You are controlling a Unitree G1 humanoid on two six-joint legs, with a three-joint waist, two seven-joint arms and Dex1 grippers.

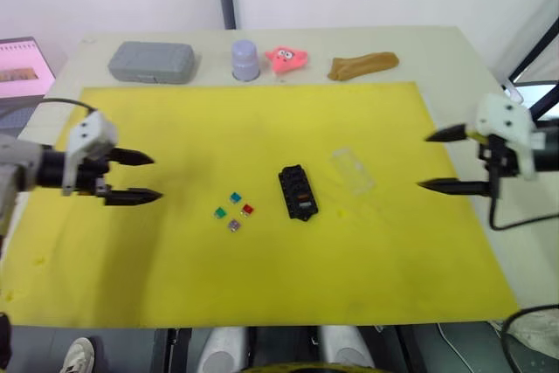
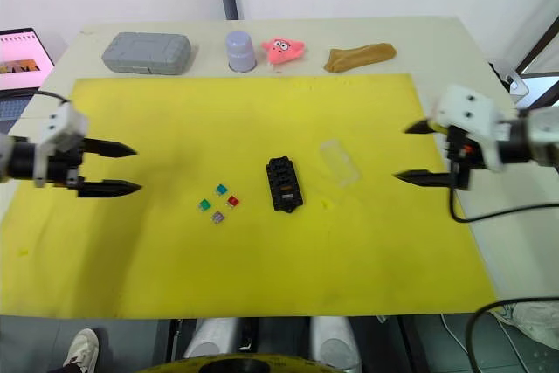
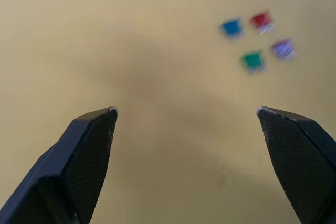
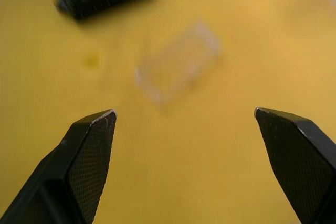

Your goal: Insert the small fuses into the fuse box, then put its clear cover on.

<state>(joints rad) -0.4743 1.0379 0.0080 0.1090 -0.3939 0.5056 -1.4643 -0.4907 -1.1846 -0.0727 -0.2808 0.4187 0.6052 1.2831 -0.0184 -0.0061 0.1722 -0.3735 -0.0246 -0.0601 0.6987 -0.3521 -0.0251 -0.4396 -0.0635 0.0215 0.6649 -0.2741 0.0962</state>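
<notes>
On the yellow mat, the black fuse box lies near the middle, the clear cover just to its right and four small fuses clustered to its left; a yellowish speck by the box may be another. The left gripper and right gripper hover released, holding nothing, at the mat's opposite sides.

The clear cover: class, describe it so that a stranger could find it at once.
Start at the yellow mat and find the fuse box near its middle. On its right side lies the clear cover, flat on the mat. It alone is see-through.
</notes>
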